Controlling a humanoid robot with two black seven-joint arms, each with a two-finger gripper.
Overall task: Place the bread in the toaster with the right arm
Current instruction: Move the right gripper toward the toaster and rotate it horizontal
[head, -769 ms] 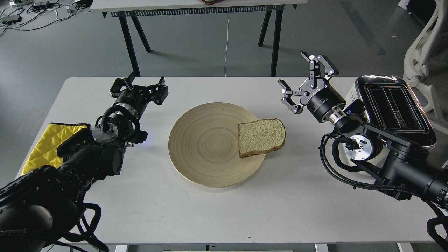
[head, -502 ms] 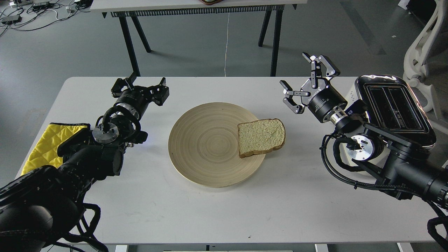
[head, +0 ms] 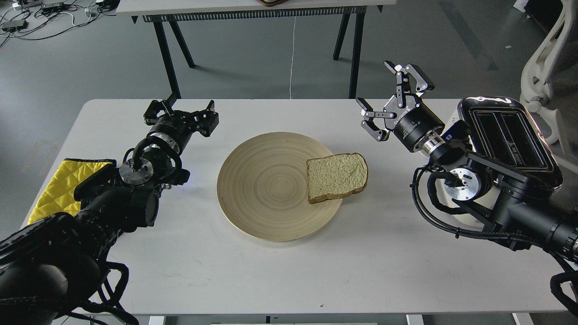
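Observation:
A slice of bread (head: pixel 337 177) lies flat on the right edge of a round wooden plate (head: pixel 266 186) in the middle of the white table. The toaster (head: pixel 509 137), chrome-topped with two empty slots, stands at the table's right side, partly hidden by my right arm. My right gripper (head: pixel 378 86) is open and empty, raised above the table behind and to the right of the bread, left of the toaster. My left gripper (head: pixel 181 111) is open and empty, low over the table to the left of the plate.
A yellow quilted cloth (head: pixel 63 185) lies at the table's left edge under my left arm. Another table (head: pixel 253 9) stands behind, a white chair (head: pixel 548 58) at the far right. A white cord (head: pixel 292 54) hangs behind the table.

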